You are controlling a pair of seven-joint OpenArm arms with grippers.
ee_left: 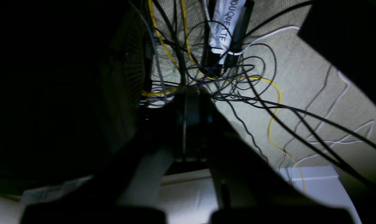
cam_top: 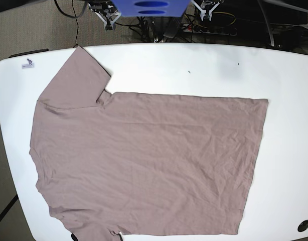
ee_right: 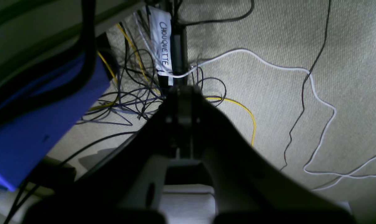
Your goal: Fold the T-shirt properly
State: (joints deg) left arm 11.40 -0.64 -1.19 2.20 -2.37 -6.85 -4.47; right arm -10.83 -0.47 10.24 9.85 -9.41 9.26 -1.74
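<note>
The T-shirt (cam_top: 144, 160) lies spread flat on the white table (cam_top: 289, 150), mauve-brown and softly wrinkled. One sleeve (cam_top: 76, 80) points to the far left corner, and the straight hem runs down the right side. Both arms are pulled back behind the table's far edge, clear of the cloth. My right gripper (cam_top: 110, 20) hangs at the top left, my left gripper (cam_top: 206, 11) at the top right. In the wrist views, the left gripper (ee_left: 191, 93) and the right gripper (ee_right: 183, 90) are shut on nothing above carpet and cables. Neither wrist view shows the T-shirt.
The blue robot base (cam_top: 151, 6) stands behind the far edge, between the arms. A tangle of cables (ee_left: 231, 81) and a labelled power strip (ee_right: 163, 43) lie on the carpet. A small sticker (cam_top: 27, 63) marks the table's far left corner, and a black hole (cam_top: 304, 225) its near right.
</note>
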